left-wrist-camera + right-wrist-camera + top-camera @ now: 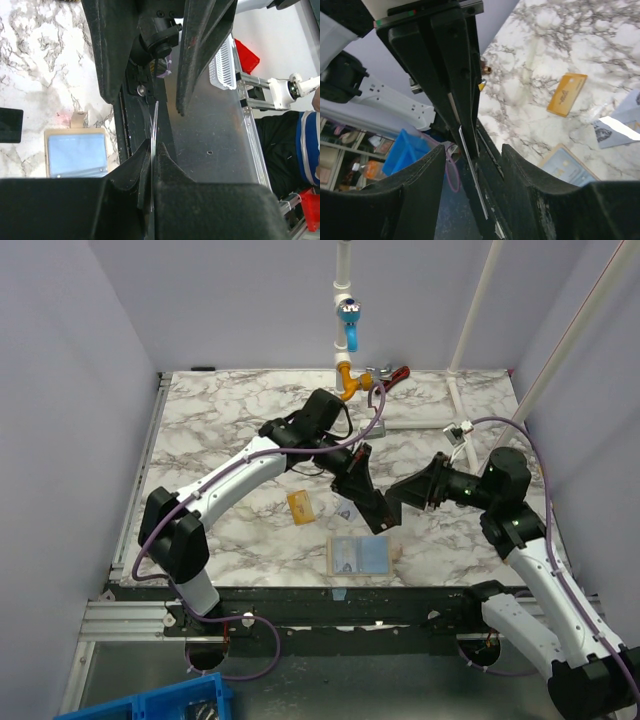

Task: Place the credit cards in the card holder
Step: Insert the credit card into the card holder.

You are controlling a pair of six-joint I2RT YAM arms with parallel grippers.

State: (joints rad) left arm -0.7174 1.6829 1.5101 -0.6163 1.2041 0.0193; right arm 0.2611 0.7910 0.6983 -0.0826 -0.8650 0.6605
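One thin card (155, 120), seen only edge-on so its colour cannot be told, is sitting pinched between the closed jaws of your left gripper (152, 150). Your right gripper (472, 160) is half open and closing, its fingers straddling that card without touching it, so it is holding nothing.

You are aiming for the small beige-tan folding card holder (372, 558). It is lying open and flat on the white marble table (220, 420), light-blue inside up, just below the two grippers and toward the near edge, with its long side running left to right. The held card is running out along the left fingers, nearly sideways rather than down toward that holder.

A gold-orange rectangular card (300, 505) and a pale blue-silver card (346, 510) are lying on the marble nearby.
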